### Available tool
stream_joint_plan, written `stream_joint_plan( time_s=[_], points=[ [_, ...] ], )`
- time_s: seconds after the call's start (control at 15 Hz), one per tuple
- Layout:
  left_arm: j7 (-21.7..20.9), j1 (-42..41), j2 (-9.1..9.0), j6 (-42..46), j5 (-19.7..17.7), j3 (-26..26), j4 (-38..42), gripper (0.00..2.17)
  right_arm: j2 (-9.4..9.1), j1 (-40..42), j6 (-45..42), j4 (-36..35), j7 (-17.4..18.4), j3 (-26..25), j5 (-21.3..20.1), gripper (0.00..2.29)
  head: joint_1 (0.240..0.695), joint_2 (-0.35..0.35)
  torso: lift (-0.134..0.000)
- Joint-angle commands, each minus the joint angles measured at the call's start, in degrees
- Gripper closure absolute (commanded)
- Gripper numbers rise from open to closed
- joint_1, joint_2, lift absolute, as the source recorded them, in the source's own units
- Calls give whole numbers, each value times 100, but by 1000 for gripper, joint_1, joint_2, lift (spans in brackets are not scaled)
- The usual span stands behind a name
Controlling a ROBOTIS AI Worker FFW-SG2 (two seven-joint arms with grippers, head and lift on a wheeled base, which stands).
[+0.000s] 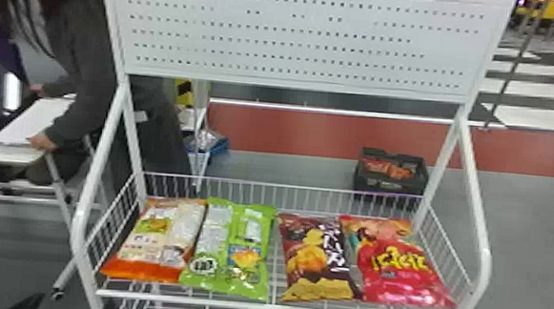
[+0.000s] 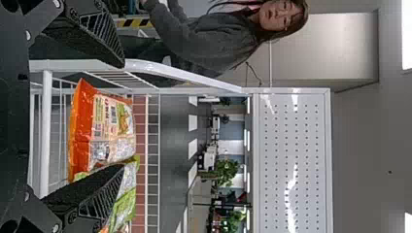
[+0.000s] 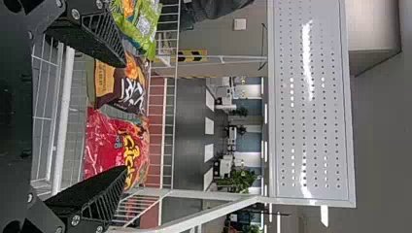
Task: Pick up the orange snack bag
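The orange snack bag (image 1: 158,239), with a cream label and silvery part, lies at the far left of the wire basket, its right edge against the green bag. In the left wrist view the orange snack bag (image 2: 102,128) is beyond my left gripper (image 2: 121,116), whose two fingers stand wide apart with nothing between them and do not touch it. My right gripper (image 3: 125,116) is open too, held back from the brown bag and the red bag, nothing between its fingers.
Beside the orange bag lie a green bag (image 1: 229,248), a brown bag (image 1: 317,258) and a red bag (image 1: 396,262). The basket's white front rail (image 1: 272,307) and side posts frame them, under a perforated panel (image 1: 300,39). Round red packages show on the shelf below.
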State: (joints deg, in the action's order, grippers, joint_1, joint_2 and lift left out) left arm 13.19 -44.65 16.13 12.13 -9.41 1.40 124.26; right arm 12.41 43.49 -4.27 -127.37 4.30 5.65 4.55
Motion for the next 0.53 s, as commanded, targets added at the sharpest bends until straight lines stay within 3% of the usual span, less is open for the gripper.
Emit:
stream_joint_plan(
  time_s=[0.0,0.47],
  points=[
    [0,0,4,3,-8,1,63,164,-2,63,19,-86,0,-64,11,144,499,0,0],
    [-282,0,30,39,-167,-245,81,161,16,72,1,-69,0,-64,20,144,499,0,0]
  ],
)
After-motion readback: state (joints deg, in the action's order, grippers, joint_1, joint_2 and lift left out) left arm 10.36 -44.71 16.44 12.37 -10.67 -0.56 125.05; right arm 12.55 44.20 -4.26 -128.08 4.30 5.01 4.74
